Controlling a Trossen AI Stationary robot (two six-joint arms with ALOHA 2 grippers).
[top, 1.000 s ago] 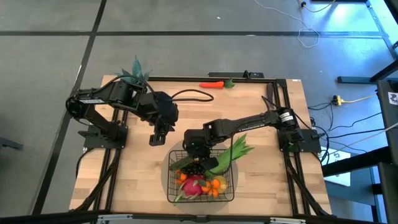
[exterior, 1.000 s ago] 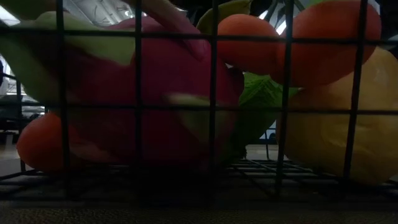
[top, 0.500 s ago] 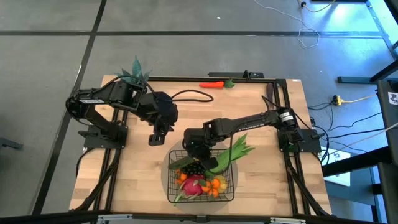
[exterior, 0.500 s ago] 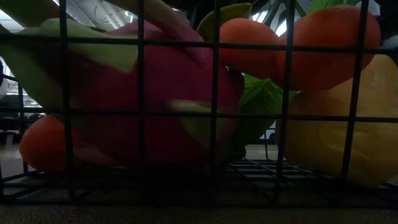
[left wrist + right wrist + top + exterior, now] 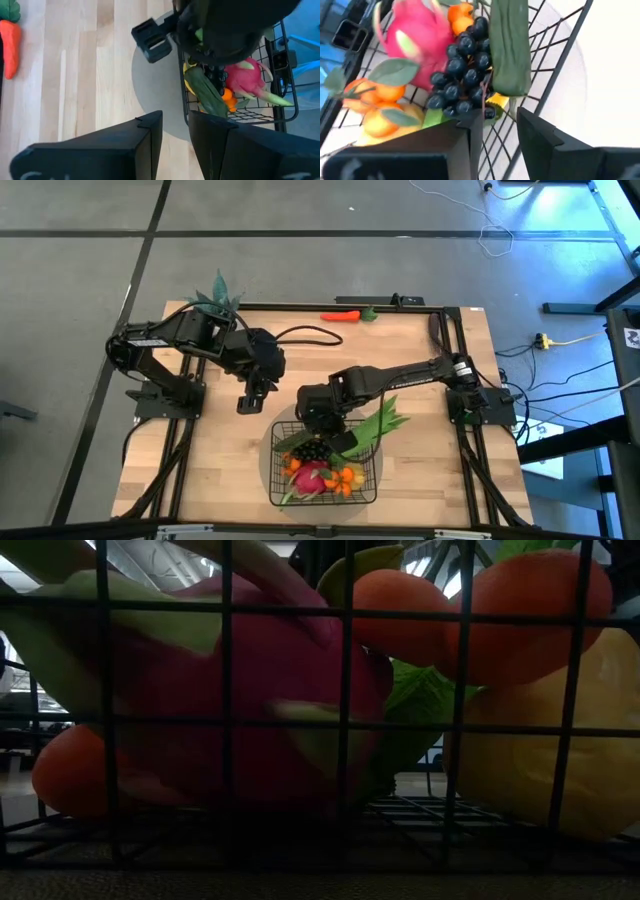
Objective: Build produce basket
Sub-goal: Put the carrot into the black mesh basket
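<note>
Loading is well advanced — the basket [image 5: 322, 472] at the table's [image 5: 210, 460] near edge holds most produce [image 5: 318, 468]. Right gripper [image 5: 320, 423] hovers above it, jaws apart and empty; left gripper [image 5: 250, 400] waits beside it, jaws apart — a carrot [image 5: 340, 314] lies well apart.

Overhead, table-level and both wrist cameras share the basket [image 5: 325, 465].

Grey floor [image 5: 300, 270] with dark seam lines around a pale wooden table [image 5: 215, 450], cables [image 5: 560, 375] alongside.
</note>
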